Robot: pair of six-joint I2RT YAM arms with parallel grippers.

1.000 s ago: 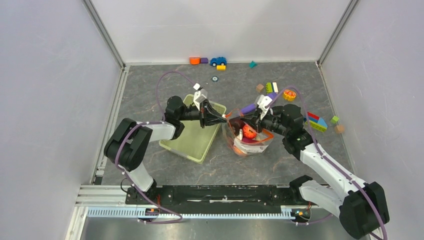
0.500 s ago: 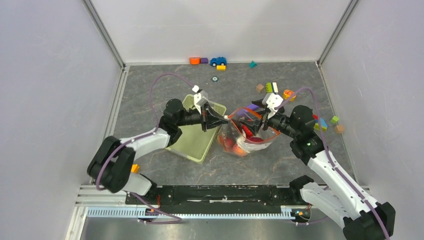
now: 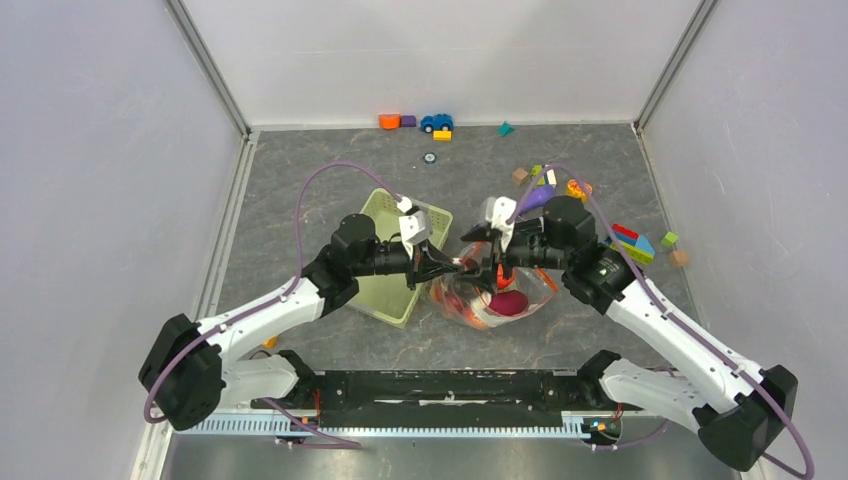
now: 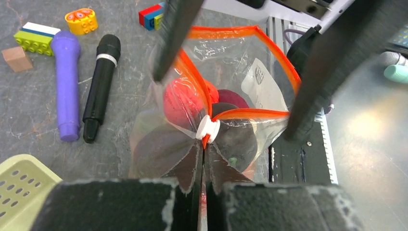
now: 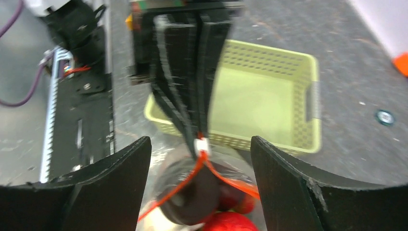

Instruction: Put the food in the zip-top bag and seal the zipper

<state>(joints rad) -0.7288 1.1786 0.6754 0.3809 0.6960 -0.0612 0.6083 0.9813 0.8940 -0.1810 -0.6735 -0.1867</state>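
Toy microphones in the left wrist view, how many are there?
At least 3: a purple microphone and a black microphone lie side by side, left of the zip-top bag, and a grey-headed one is at the right edge. Others may be hidden.

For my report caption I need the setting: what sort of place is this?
Probably a robot lab test cell: plain white walls box in a grey table, two arms bolted to it, toy blocks scattered.

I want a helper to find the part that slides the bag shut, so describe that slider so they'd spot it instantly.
Find the clear zip-top bag of toy food beside the light-green basket, mid-table. Follow its orange-red zipper to the end pinched by the left gripper. The slider is the small white clip there, the only white piece riding on the orange strip.
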